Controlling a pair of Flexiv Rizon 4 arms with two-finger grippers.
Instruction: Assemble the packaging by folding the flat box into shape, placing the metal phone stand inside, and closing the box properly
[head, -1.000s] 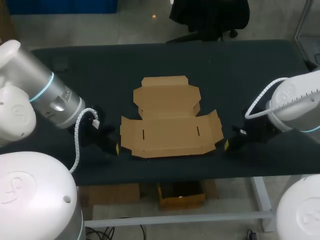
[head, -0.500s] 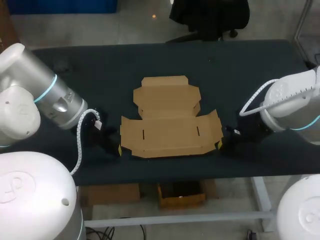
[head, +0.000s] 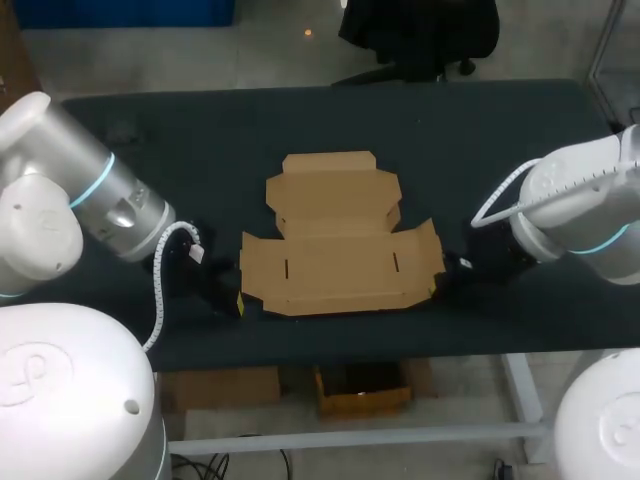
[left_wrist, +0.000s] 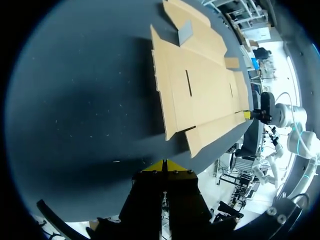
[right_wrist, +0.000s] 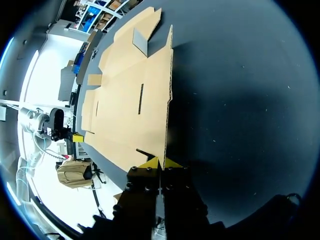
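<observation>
1. Step in hand: by my judgement, the folding stage, with no fold made yet. The flat box (head: 340, 255) lies opened out at the centre of the frame on the dark desk (head: 200, 140). Its panels lie flat, save two small tabs on the far panel that appear raised.
2. The left end effector (head: 238, 298) sits low on the desk just beside the box's lower left corner. Its yellow tips are pressed together and hold nothing.
3. The right end effector (head: 437, 285) sits likewise at the lower right corner, at the edge of the side flap. Its tips are also closed and empty.
4. Next move, as I judge it: each pair of closed tips must work under its side flap and lift it. The card is thin and lies flat, so a shallow approach is needed; a blunt push could slide the whole sheet instead.
5. The metal phone stand is not seen in any view.
6. No object lies between either end effector and the box.
</observation>
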